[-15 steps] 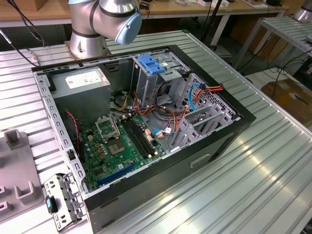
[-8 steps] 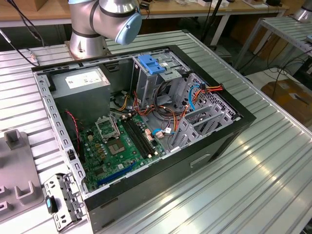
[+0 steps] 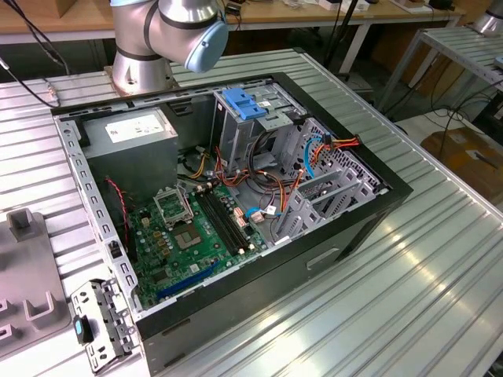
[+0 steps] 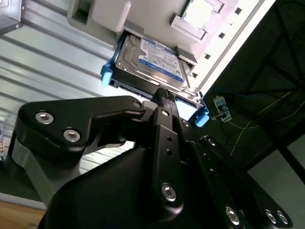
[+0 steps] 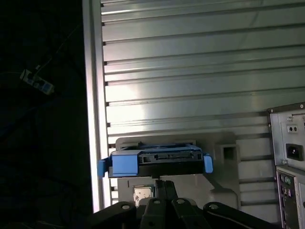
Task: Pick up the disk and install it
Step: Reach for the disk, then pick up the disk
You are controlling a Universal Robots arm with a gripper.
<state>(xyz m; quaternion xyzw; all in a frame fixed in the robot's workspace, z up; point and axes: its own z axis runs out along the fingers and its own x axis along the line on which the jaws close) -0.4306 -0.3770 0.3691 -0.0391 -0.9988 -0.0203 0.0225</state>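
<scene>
The disk (image 4: pixel 152 59) is a flat silver drive with a white and blue label and blue side rails. It stands upright in a grey holder (image 4: pixel 109 14) on the ribbed metal table. In the first wrist view the disk (image 5: pixel 167 160) shows edge-on, its connector side facing me. My gripper (image 4: pixel 162 93) has its black fingers drawn together, and their tips are at the middle of the disk's near edge. The gripper (image 5: pixel 164 183) sits just short of the disk and does not hold it; I cannot tell whether it touches it. The open computer case (image 3: pixel 369 200) lies on the table in the exterior view.
Inside the case are a tall grey cage with a blue handle (image 3: pixel 244 106), a grey power supply box (image 3: pixel 130 129), a green motherboard (image 3: pixel 196 228) and loose cables. A grey fixture (image 3: pixel 23 267) and a metal bracket (image 3: pixel 98 322) lie at the exterior view's left. The case's rear panel (image 5: pixel 288 152) stands near the holder.
</scene>
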